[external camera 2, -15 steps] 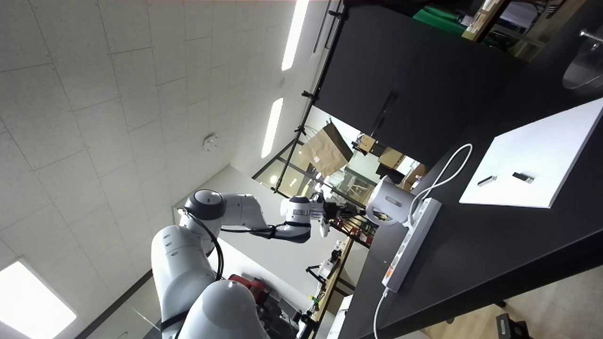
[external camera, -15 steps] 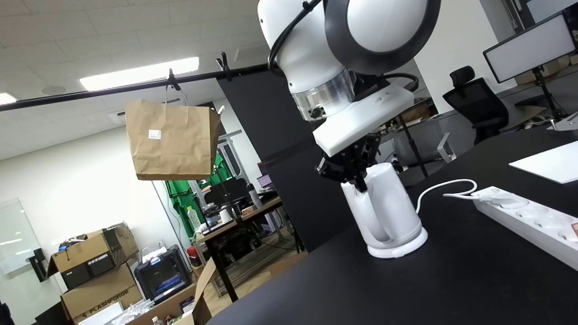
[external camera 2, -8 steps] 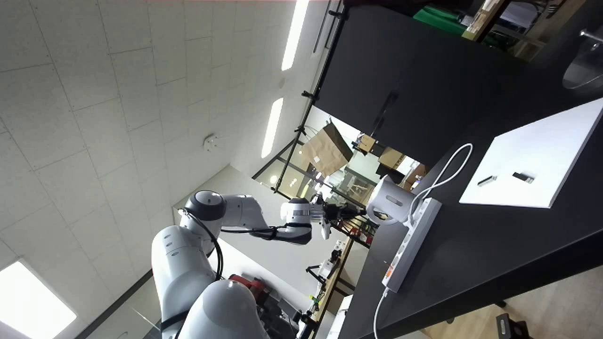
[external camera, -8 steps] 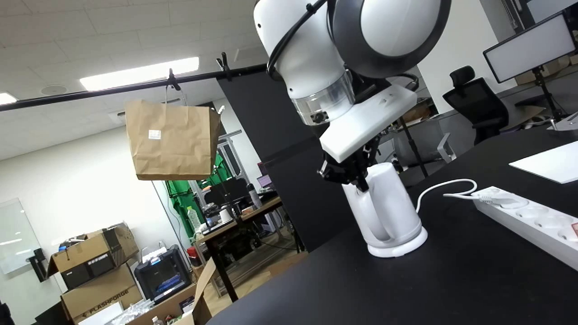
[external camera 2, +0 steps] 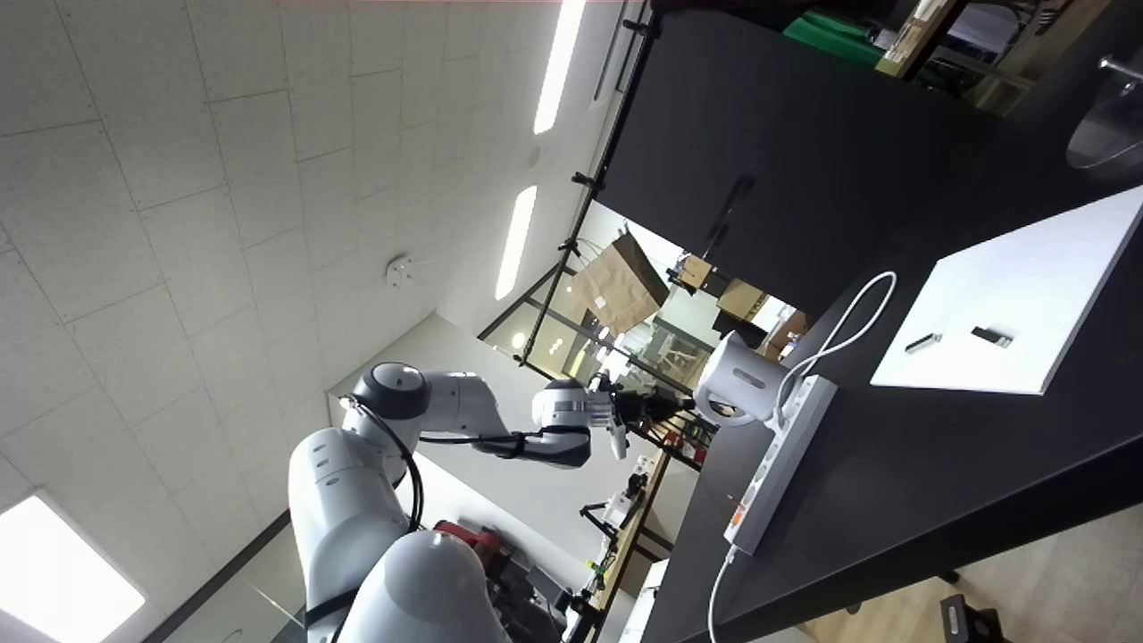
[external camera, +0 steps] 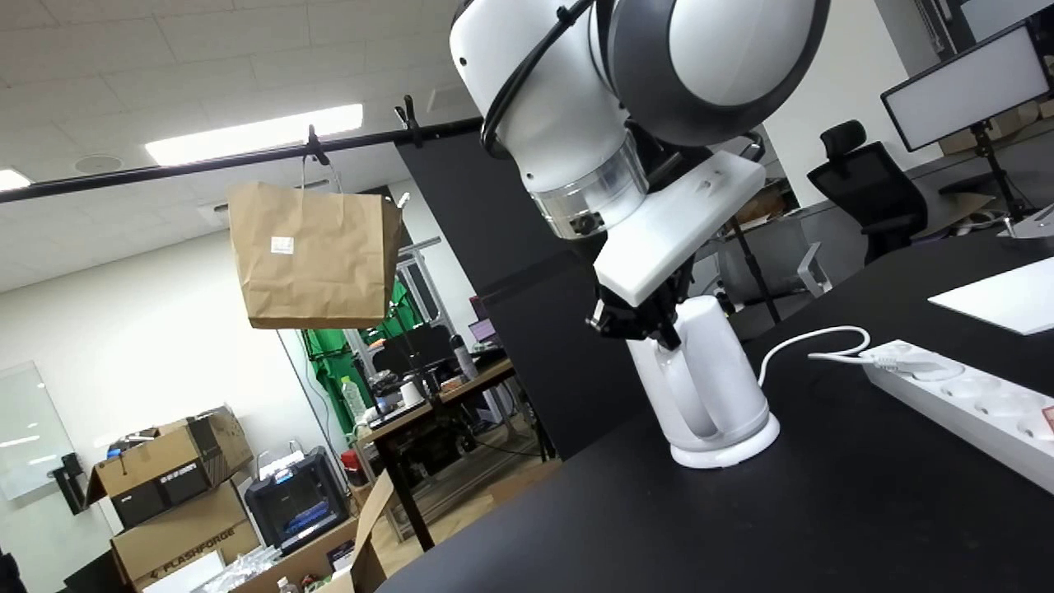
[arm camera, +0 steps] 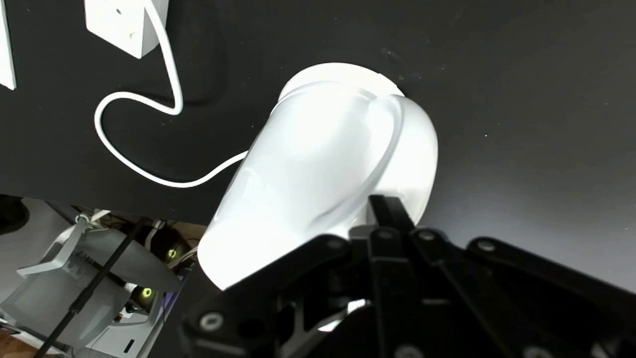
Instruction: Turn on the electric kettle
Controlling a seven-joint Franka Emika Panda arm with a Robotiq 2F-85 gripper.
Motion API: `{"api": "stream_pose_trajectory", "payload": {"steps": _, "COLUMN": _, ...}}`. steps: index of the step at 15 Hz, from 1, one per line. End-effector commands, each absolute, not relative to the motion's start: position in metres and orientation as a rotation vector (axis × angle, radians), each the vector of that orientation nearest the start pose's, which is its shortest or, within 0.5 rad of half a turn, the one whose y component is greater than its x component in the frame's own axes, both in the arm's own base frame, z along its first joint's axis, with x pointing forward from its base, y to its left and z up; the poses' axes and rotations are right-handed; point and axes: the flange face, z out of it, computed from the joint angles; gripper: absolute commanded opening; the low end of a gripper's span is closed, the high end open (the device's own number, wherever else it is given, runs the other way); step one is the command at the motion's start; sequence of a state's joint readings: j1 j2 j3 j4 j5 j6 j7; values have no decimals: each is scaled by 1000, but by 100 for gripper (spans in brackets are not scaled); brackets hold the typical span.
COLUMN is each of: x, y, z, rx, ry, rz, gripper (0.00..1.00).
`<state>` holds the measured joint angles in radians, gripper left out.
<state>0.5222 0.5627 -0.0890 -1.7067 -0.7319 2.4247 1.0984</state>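
In an exterior view I see a brown paper bag (external camera: 313,259) hanging left of centre, cardboard boxes (external camera: 173,527) at lower left and a monitor (external camera: 967,89) at upper right. In both exterior views I get a white power strip (external camera: 976,409) and, at the right edge, a white board (external camera 2: 1009,295), both on the dark surface (external camera: 725,527).

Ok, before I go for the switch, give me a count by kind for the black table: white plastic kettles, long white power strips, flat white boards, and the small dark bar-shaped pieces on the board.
White plastic kettle: 1
Long white power strip: 1
Flat white board: 1
Small dark bar-shaped pieces, too small to identify: 2
Total: 5
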Motion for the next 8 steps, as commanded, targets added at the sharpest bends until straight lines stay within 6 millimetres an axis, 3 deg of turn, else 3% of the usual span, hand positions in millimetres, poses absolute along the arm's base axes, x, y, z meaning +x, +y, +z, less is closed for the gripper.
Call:
{"api": "stream_pose_trajectory", "payload": {"steps": 1, "x": 634, "y": 283, "z": 254, "rx": -3397, "ry": 228, "rz": -827, "gripper": 0}}
{"api": "stream_pose_trajectory", "payload": {"steps": 4, "x": 639, "y": 286, "z": 265, "rx": -3386, "ry": 234, "rz": -851, "gripper": 0}}
{"api": "stream_pose_trajectory", "payload": {"steps": 8, "x": 644, "y": 292, "z": 296, "rx": -3361, "ry": 249, "rz": -841, "gripper": 0}}
